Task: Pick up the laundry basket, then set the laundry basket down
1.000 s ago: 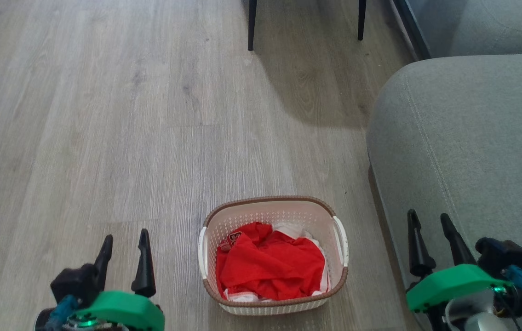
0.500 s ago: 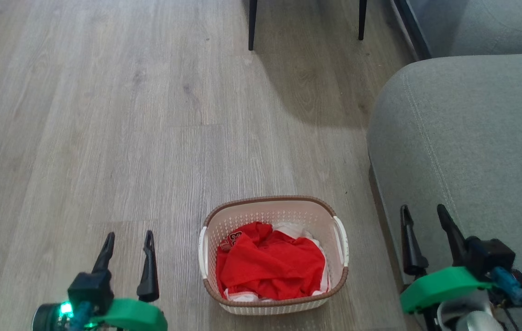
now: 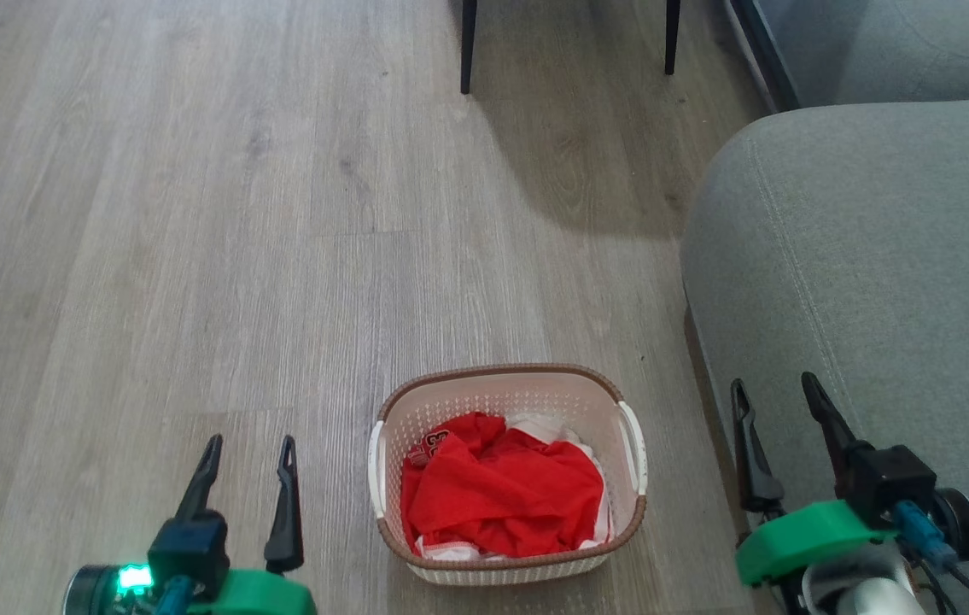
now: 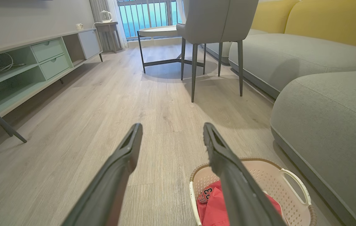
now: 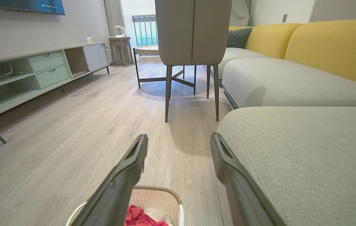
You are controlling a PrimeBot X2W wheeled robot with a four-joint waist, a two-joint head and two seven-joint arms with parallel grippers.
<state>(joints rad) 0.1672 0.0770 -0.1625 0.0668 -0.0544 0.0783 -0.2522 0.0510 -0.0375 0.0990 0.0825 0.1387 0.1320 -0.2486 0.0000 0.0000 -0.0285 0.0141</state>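
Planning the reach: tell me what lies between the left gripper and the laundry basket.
Bare wood floor separates left gripper from laundry basket, per head view.

Pale grey wood-look planks cover the floor [image 3: 194,256]. A grey sofa [image 3: 877,273] with yellow backrests [image 5: 331,44] runs along the right, with a dark teal cushion [image 5: 239,37] at its far end. A grey chair [image 5: 193,31] on thin dark legs stands by a round table [image 4: 157,30]. A low pale-green cabinet [image 4: 47,58] lines the left wall, with what may be a screen [image 5: 24,6] above it. Daylight enters through a railed window [image 4: 149,12]. Beside the window, a white kettle [image 5: 119,30] sits on a side stand [image 5: 120,47].
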